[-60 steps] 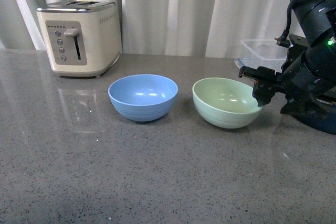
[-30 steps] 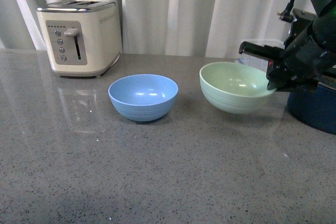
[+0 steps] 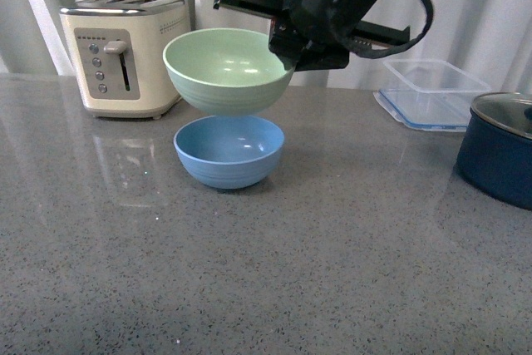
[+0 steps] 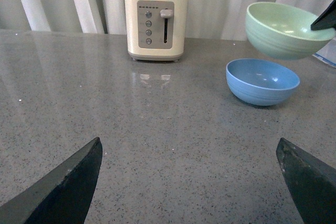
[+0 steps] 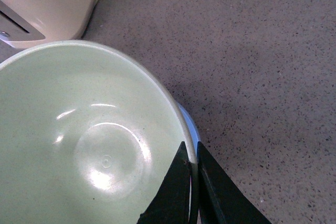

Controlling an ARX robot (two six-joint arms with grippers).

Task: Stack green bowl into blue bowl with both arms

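Observation:
My right gripper [image 3: 283,49] is shut on the right rim of the green bowl [image 3: 223,68] and holds it in the air directly above the blue bowl [image 3: 229,152], which stands on the grey counter. The two bowls are apart, with a small gap. In the right wrist view the jaws pinch the green bowl's rim [image 5: 191,153], and a sliver of the blue bowl [image 5: 189,121] shows beneath. My left gripper [image 4: 189,177] is open and empty, low over the counter, well short of both bowls [image 4: 286,29] [image 4: 262,81].
A cream toaster [image 3: 125,56] stands at the back left, close behind the bowls. A clear plastic container [image 3: 432,93] and a dark navy pot with glass lid [image 3: 503,151] are at the right. Curtains hang behind the counter.
My right arm has lifted the green bowl off the counter and carried it left, from beside the pot to above the blue bowl. The blue bowl has not moved.

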